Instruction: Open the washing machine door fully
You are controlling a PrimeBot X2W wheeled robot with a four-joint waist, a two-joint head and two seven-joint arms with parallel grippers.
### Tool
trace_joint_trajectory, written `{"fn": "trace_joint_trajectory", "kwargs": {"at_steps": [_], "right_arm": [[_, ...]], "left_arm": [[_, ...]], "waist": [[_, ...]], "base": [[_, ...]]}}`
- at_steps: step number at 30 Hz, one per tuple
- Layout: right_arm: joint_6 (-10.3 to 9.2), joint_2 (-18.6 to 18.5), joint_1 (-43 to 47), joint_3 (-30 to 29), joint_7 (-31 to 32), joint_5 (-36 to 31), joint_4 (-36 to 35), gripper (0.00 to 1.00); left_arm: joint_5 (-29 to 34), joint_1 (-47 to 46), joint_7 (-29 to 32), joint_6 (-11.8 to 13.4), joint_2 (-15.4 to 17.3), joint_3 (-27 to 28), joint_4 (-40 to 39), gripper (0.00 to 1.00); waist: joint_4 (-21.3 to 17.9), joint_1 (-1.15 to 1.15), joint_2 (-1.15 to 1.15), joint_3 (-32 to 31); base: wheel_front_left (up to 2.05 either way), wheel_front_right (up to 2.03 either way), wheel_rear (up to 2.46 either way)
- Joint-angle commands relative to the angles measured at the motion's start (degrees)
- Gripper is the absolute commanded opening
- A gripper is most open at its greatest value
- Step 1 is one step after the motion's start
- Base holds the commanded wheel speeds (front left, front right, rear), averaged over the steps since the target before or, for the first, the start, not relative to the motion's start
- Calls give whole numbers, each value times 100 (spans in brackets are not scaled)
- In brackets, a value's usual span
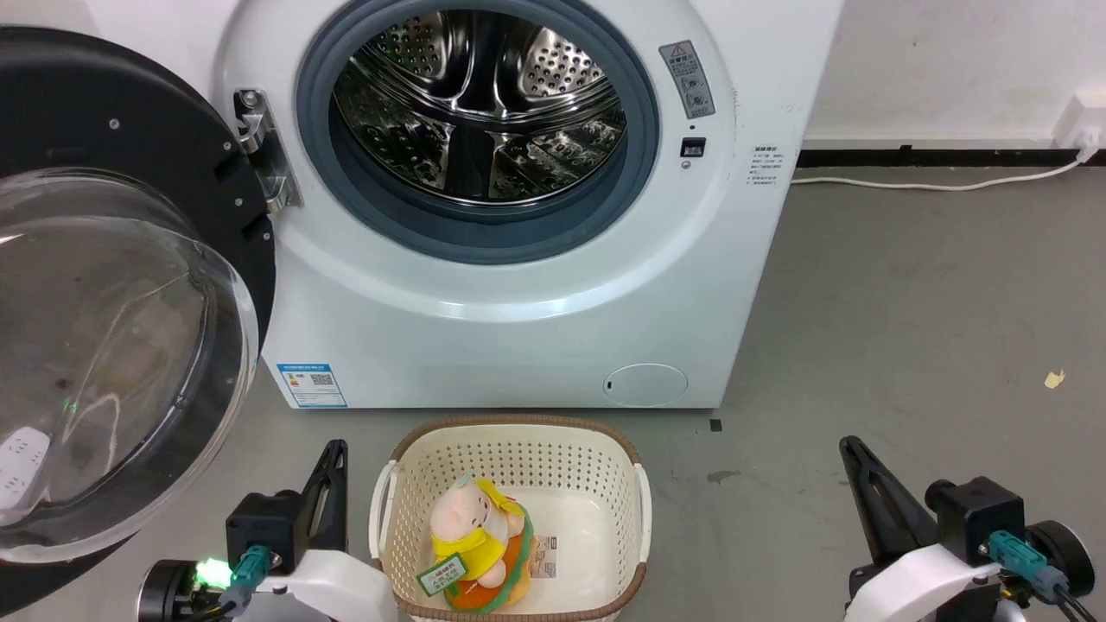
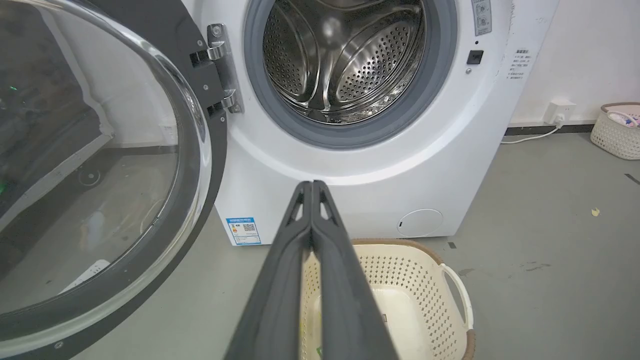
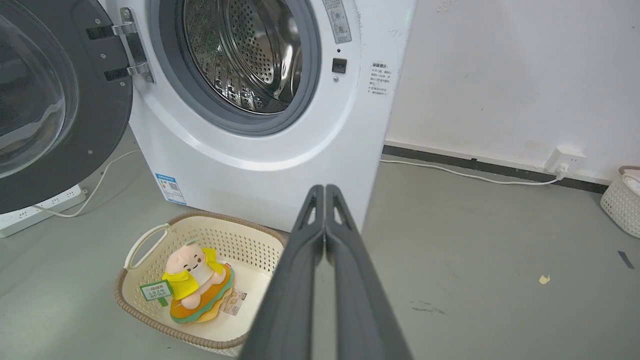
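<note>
The washing machine door (image 1: 112, 302) hangs swung out wide on its hinge (image 1: 263, 151) at the left of the white machine, its black ring and clear glass bowl facing me. The steel drum opening (image 1: 479, 112) stands uncovered. The door (image 2: 95, 175) fills the left of the left wrist view, and the door (image 3: 50, 110) shows at the far left of the right wrist view. My left gripper (image 1: 335, 451) is shut and empty, low at the left, apart from the door. My right gripper (image 1: 851, 449) is shut and empty at the lower right.
A cream laundry basket (image 1: 605, 449) with a plush toy (image 1: 479, 544) sits on the grey floor before the machine, between my arms. A white power strip (image 3: 45, 205) lies under the door. A cable (image 1: 933, 183) runs along the wall at the right. Another basket (image 3: 622, 200) stands far right.
</note>
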Motion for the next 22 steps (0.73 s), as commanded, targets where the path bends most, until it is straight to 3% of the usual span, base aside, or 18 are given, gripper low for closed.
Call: {"fn": "trace_joint_trajectory", "kwargs": {"at_steps": [1, 22], "right_arm": [[4, 25, -73, -4, 27, -69, -42, 0], [5, 26, -82, -4, 57, -85, -48, 0]], "left_arm": [[48, -88, 48, 14, -1, 35, -42, 0], [59, -94, 77, 17, -2, 44, -55, 0]], "waist": [[-4, 0, 0, 1], [-10, 0, 0, 2]], "base": [[0, 0, 0], [0, 0, 0]]}}
